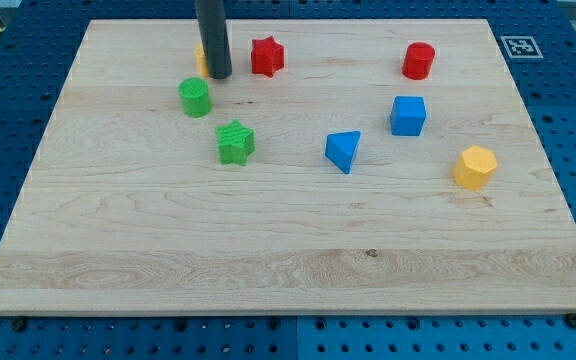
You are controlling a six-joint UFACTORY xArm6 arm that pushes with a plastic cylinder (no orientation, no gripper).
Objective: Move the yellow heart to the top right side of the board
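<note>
Seven blocks showed clearly on the board point(288, 250), plus a sliver of yellow behind the rod. That sliver, the yellow heart point(199, 58), sat near the view's top, left of centre, mostly hidden; I couldn't confirm its shape. My tip point(218, 76) was down on the wood, touching or just beside the heart's right edge, too close to call. No jaws on this rig: the rod held nothing, it could only push.

Risks as I judged them:
- Wrong side. The tip was right of the heart, the target is top right. A push from there would have sent it left or off the top edge, which was near. It needed to go round to the left first.
- Red star point(266, 56) sat just right of the rod, directly on the line to the target. A straight rightward push would likely have shoved it along or made the heart slip off the tip.
- Red cylinder point(419, 61) stood further along the same line, near the goal corner. Same collision risk there.
- Green cylinder point(195, 97) was just below-left of the tip; a loop round the bottom could have clipped it.
- Green star point(235, 142), blue wedge point(343, 151), blue cube point(408, 115) and yellow hexagon point(475, 167) were well apart from the path, low risk.
</note>
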